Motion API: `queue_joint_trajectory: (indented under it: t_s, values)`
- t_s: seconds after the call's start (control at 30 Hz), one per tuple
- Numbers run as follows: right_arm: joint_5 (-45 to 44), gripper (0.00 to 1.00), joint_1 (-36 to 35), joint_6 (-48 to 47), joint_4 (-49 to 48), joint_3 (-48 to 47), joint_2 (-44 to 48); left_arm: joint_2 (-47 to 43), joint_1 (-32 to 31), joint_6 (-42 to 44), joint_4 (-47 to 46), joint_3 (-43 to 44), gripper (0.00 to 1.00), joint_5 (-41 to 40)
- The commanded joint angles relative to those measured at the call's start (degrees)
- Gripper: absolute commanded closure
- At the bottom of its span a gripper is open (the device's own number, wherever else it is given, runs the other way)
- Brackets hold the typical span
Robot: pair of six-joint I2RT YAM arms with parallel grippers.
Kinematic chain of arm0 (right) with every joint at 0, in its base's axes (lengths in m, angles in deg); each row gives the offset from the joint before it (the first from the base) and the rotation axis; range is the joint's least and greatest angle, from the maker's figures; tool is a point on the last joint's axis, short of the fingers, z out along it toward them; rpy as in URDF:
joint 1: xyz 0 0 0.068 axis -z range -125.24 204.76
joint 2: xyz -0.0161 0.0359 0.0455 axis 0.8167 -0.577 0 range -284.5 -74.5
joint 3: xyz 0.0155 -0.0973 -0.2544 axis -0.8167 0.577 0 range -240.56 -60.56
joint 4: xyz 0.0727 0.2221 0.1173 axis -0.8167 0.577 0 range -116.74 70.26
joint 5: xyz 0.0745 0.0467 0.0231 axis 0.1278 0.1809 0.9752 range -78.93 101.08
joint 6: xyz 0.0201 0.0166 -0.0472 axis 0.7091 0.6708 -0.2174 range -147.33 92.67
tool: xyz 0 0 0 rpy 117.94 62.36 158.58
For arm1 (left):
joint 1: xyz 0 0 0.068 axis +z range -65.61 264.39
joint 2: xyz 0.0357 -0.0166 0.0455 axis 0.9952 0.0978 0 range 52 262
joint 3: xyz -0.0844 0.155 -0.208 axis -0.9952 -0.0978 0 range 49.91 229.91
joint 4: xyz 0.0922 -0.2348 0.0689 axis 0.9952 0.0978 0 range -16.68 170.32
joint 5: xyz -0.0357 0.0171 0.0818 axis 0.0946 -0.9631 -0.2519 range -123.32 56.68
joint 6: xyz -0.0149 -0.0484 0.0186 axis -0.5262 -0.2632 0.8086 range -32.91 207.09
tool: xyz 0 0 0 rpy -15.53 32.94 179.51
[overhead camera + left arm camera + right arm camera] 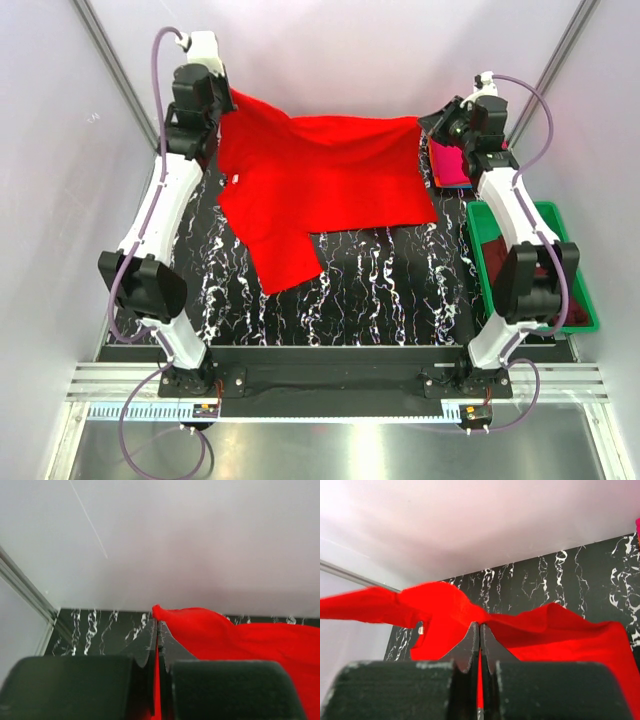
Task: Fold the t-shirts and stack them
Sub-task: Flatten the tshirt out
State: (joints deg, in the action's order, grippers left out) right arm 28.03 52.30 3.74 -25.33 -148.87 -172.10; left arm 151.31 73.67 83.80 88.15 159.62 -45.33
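A bright red t-shirt (pixel 320 180) is stretched across the far half of the marbled black table (pixel 380 290). Its far edge is lifted between both grippers and one sleeve trails toward the near left. My left gripper (pixel 228 100) is shut on its far left corner; in the left wrist view the gripper (pixel 158 624) has red cloth (pixel 240 635) pinched between its jaws. My right gripper (pixel 428 125) is shut on the far right corner; in the right wrist view this gripper (pixel 480 626) has cloth (pixel 560 630) spreading out both sides of it. A folded magenta-pink t-shirt (pixel 448 165) lies beside the right arm. Dark maroon cloth (pixel 492 248) lies in the bin.
A green plastic bin (pixel 560 225) stands at the table's right edge, partly behind the right arm. White walls close in the back and both sides. Besides the bin, the near half of the table holds only the sleeve of the red shirt.
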Motion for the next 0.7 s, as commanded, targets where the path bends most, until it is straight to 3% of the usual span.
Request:
queue_joint_trajectory:
  t_s: [0.0,0.1,0.23,0.4,0.53,0.67]
  values:
    - [-1.5,1.0,0.6,-1.2,-6.5,-4.8,-3.1,0.2,0.3,1.3,-7.4,-3.8,1.0,0.1]
    - [-2.0,1.0,1.1,-1.7,-8.1,-7.2,-9.0,-0.1,0.9,1.6,-11.4,-10.9,1.0,-1.0]
    - [-2.3,1.0,1.3,-2.6,-9.6,-12.0,-15.7,1.3,1.8,0.7,-12.7,-14.1,1.0,0.6]
    - [3.2,1.0,1.5,-4.4,3.5,-26.1,-23.0,1.8,1.8,0.5,-6.8,-12.1,1.0,-2.4]
    - [1.4,1.0,1.4,-7.8,12.2,-30.2,-17.9,-3.8,1.7,-1.4,-2.5,-8.7,1.0,-9.6]
    - [2.4,1.0,1.4,-7.5,18.7,-29.6,-7.7,-12.4,1.4,-2.5,0.3,-4.3,1.0,-11.5]
